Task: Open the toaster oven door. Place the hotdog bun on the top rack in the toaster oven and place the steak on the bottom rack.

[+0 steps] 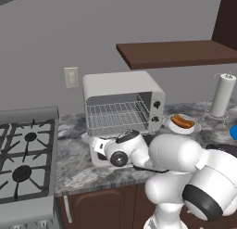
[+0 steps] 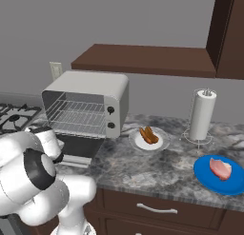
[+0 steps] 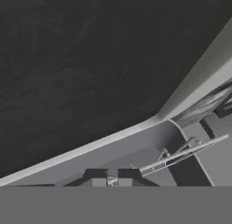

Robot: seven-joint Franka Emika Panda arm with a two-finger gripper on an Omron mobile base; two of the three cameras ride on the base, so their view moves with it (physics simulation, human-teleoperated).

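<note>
Door: the silver box-shaped toaster oven (image 2: 88,103) stands open, its dark glass door (image 2: 81,146) dropped flat toward the near edge of the counter; the first step looks done.
Racks: wire racks (image 1: 115,116) show inside the cavity, and both appear bare.
Bun: the hotdog bun with its sausage (image 2: 149,134) lies on a small white round plate (image 2: 159,144) just right of the oven, untouched.
Steak: the pale pink raw steak (image 2: 220,168) rests on a round blue plate (image 2: 205,174) at the near right of the counter, well apart from the oven.
Left to do: both foods are yet to be lifted and placed, bun on the top rack, steak on the bottom; the task seems roughly a third along.
Gripper: the two-finger gripper (image 3: 112,178) hangs low over the dropped door, at its left near side; its dark tips are barely visible above the grey band, so how far apart they stand cannot be told, and nothing is seen between them.
Surface: a grey-and-white marbled stone counter (image 2: 157,170) over dark brown drawers.
Room: a grey wall with a pale outlet plate (image 1: 71,77), a dark wooden shelf (image 2: 143,59) above, a gas stove (image 1: 25,154) on the left, and a white paper towel roll on a wire stand (image 2: 202,115) on the far right.
</note>
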